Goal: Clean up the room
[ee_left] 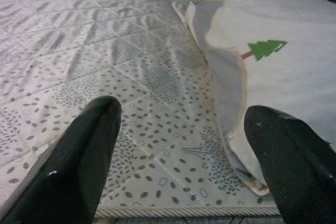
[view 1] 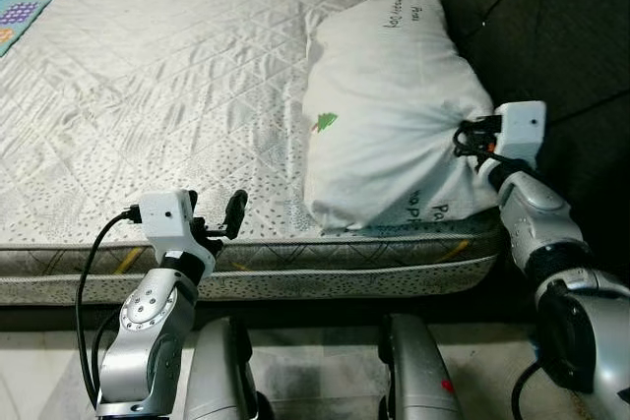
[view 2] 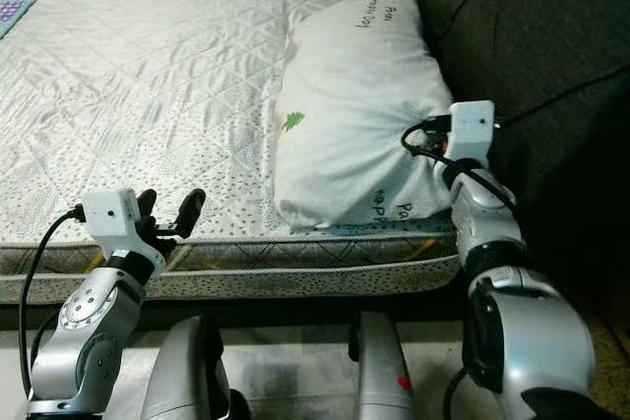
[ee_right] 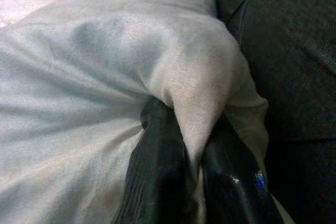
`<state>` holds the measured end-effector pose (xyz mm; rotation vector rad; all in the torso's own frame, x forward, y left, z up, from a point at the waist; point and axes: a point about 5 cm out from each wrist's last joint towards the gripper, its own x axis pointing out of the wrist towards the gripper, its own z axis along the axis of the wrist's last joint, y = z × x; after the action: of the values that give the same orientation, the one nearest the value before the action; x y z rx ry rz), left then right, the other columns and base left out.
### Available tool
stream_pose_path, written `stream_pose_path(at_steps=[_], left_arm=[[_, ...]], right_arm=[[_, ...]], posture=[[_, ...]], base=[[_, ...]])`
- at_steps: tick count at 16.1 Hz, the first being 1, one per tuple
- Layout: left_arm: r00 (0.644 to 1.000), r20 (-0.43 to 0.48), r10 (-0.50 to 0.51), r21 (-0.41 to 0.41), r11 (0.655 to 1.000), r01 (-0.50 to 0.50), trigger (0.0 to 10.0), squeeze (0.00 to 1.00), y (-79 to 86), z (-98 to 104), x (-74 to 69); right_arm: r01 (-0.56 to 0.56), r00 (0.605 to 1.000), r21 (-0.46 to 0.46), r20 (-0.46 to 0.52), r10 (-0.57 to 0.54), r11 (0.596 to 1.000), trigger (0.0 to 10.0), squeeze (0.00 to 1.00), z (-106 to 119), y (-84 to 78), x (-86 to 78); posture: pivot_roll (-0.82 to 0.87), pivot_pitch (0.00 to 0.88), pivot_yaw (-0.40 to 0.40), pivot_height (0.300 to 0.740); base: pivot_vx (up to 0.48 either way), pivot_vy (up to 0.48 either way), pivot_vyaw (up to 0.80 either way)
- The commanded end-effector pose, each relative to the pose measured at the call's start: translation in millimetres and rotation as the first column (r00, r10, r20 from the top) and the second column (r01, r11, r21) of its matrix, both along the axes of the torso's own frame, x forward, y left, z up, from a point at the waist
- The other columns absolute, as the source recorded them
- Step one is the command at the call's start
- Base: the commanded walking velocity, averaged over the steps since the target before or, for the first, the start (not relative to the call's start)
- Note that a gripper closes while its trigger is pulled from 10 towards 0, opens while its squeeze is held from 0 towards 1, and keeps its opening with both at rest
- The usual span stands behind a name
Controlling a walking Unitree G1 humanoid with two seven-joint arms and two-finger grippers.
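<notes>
**Right fingers pinched on the pillow's right edge**

On the left I had the left gripper hovering over the near edge of the bed, its fingers spread wide and holding nothing. To the right, the white pillow lay against the dark headboard. My right gripper had its fingers clamped on a bunched fold of it.

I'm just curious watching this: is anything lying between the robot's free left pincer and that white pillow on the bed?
Nothing visible does. The left pincer hangs open at the near edge of the mattress, with bare quilted fabric between it and the pillow. The right pincer already pinches a fold of the pillow.
</notes>
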<state>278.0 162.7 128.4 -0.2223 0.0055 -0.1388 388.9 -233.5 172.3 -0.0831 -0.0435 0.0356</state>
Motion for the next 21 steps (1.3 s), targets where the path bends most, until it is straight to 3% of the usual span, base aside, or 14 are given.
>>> stream_pose_path(at_steps=[1,7,12,13,15,16,17,21], left_arm=[[1.0,-0.007,0.013,0.017,1.0,-0.013,10.0,0.0,3.5,-1.7,-2.1],[1.0,-0.007,0.005,0.011,1.0,-0.005,10.0,0.0,1.4,-2.4,-1.9],[1.0,-0.01,0.001,0.013,1.0,-0.001,10.0,0.0,1.5,-3.3,-0.7],[1.0,-0.012,-0.003,0.012,1.0,0.003,10.0,0.0,0.4,-3.7,0.0],[1.0,-0.01,-0.016,0.013,1.0,0.017,10.0,0.0,-2.9,-3.3,2.1],[1.0,-0.009,-0.017,0.013,1.0,0.017,10.0,0.0,-3.1,-3.0,2.3],[1.0,-0.008,-0.017,0.013,1.0,0.017,10.0,0.0,-2.9,-2.8,2.9],[1.0,-0.001,-0.007,0.013,1.0,0.007,10.0,0.0,-1.5,-2.5,3.0]], right_arm=[[0.035,0.992,0.003,0.122,-0.035,0.999,0.0,0.0,17.5,-4.6,-0.9],[0.124,0.979,0.056,0.159,-0.131,0.991,0.0,0.0,-0.6,-21.7,-24.3],[0.106,0.988,0.055,0.11,-0.111,0.993,0.0,0.0,-23.9,-15.1,-43.6],[0.09,0.991,0.051,0.095,-0.094,0.995,1.4,0.0,-29.3,-8.1,-46.5],[0.066,0.994,0.063,0.081,-0.071,0.996,10.0,0.0,-31.8,7.0,-46.3],[0.057,0.994,0.072,0.084,-0.063,0.996,10.0,0.0,-31.1,10.3,-45.6],[0.047,0.994,0.085,0.097,-0.055,0.995,10.0,1.0,-28.8,14.7,-43.7],[0.081,0.99,0.028,0.114,-0.084,0.996,10.0,1.0,-18.4,19.6,-41.4]], posture=[[-0.12,0.127,0.075,0.551],[-0.13,0.125,0.075,0.551],[-0.14,0.119,0.077,0.551],[-0.15,0.116,0.08,0.551],[-0.15,0.11,0.082,0.551],[-0.15,0.11,0.082,0.551],[-0.15,0.105,0.082,0.551],[-0.15,0.096,0.072,0.551]], base=[[0.0,0.0,0.0],[0.0,0.0,0.0],[0.0,0.0,0.0],[0.0,0.0,0.0],[0.0,0.0,0.0],[0.0,0.0,0.0],[0.0,0.0,0.0],[0.0,0.0,0.0]])
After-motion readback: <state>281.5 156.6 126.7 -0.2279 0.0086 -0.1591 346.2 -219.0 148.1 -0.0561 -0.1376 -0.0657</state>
